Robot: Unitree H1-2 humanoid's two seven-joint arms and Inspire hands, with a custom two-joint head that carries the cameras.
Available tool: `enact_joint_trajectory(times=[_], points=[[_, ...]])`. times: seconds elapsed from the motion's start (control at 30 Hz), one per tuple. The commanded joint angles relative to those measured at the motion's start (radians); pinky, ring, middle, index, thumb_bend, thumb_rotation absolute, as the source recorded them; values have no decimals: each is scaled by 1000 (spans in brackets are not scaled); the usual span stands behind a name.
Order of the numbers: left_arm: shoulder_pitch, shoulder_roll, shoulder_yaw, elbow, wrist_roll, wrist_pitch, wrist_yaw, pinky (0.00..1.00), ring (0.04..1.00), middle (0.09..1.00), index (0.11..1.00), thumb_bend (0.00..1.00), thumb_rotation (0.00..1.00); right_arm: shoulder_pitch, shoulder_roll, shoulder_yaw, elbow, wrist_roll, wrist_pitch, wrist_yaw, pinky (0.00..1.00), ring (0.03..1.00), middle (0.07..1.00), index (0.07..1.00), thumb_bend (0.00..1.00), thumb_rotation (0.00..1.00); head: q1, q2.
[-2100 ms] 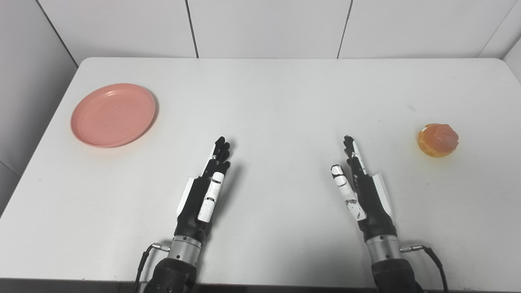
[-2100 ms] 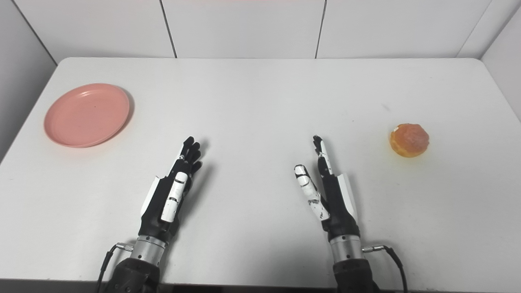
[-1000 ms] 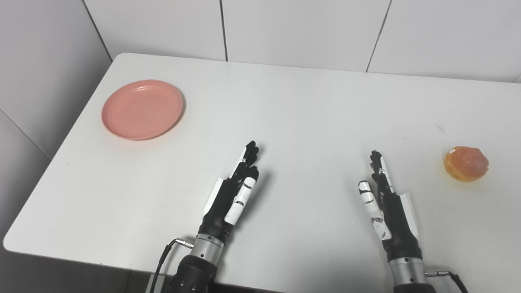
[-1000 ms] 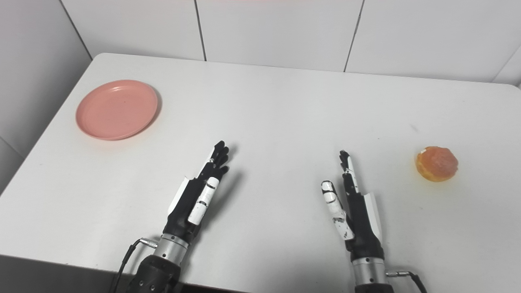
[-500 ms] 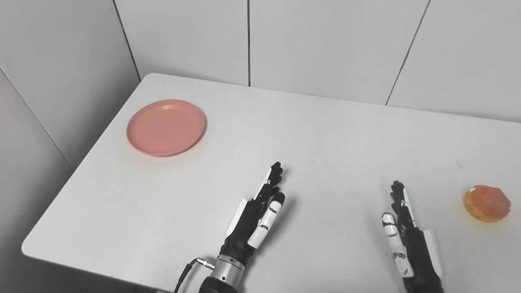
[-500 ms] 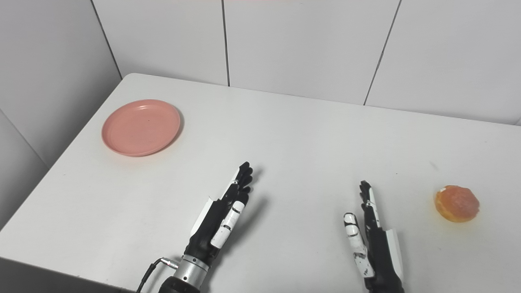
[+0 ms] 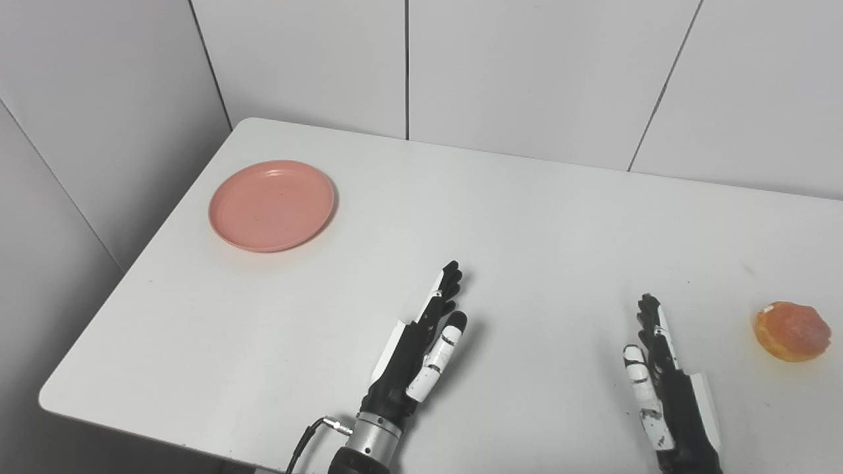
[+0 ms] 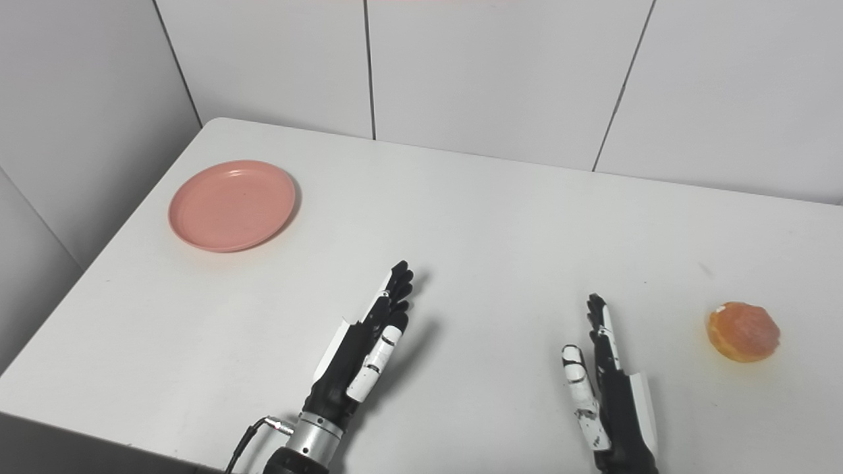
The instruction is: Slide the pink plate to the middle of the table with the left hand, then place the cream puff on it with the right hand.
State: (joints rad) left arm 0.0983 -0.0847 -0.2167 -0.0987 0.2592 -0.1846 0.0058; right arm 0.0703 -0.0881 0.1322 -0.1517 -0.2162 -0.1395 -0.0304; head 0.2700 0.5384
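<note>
Left eye view: white table [image 7: 527, 217], grey panelled walls [image 7: 527, 72]; both robot hands released, flat.

No text, label, brand, number or sign can be read anywhere: the pink plate [image 7: 271, 205], the cream puff [image 7: 791, 331], the table [image 7: 527, 217] and both hands carry no legible marking
</note>
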Motion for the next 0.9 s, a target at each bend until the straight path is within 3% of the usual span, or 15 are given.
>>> enact_joint_trajectory(times=[0.0,0.53,0.87], points=[[15,-14,-16,57,0,12,2,950,978,992,987,494,1000,8,-11,-10,1,5,-15,10,1000,1000,1000,1000,119,1000,-1,3],[4,2,-3,-31,-24,41,-20,946,972,984,979,491,1000,-3,8,-8,16,-18,-15,8,1000,1000,1000,1000,123,1000,18,7],[-11,2,10,-185,-105,151,-59,956,978,988,973,471,1000,-8,14,-6,14,-10,-3,18,1000,1000,1000,1000,116,1000,29,10]])
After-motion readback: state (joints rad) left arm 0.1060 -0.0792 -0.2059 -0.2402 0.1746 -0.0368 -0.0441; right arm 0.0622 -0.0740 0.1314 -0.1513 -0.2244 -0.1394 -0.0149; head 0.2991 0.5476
